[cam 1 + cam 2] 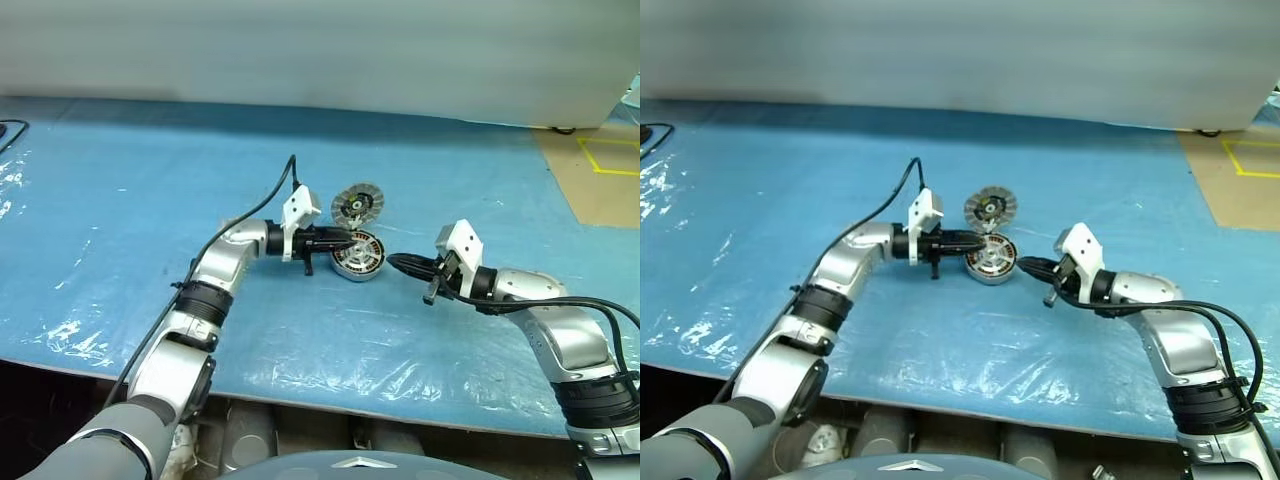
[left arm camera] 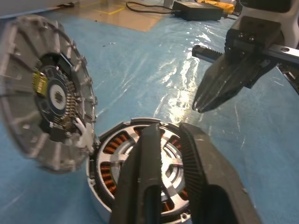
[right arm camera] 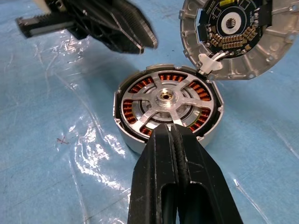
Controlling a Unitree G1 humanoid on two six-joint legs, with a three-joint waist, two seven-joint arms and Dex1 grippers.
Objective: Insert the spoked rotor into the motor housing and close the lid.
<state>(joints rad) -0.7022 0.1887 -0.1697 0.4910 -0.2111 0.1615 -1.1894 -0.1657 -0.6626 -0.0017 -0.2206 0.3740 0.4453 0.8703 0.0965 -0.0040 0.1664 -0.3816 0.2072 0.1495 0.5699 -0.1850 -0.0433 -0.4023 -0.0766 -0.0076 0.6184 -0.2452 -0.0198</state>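
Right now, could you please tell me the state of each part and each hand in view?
spoked rotor: seated inside the housing, over the copper windings.
motor housing: flat on the blue mat, open on top.
lid: off, tilted up beside the housing's rim, joined by a white connector.
left hand: slightly open, empty, over the housing.
right hand: shut, empty.

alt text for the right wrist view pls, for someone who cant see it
The spoked rotor sits inside the round motor housing, copper windings showing between its spokes, on a blue plastic-covered table. The ribbed lid stands open at the housing's rim. The right gripper, shut, points at the housing; the left gripper, slightly open, hangs over its far side.
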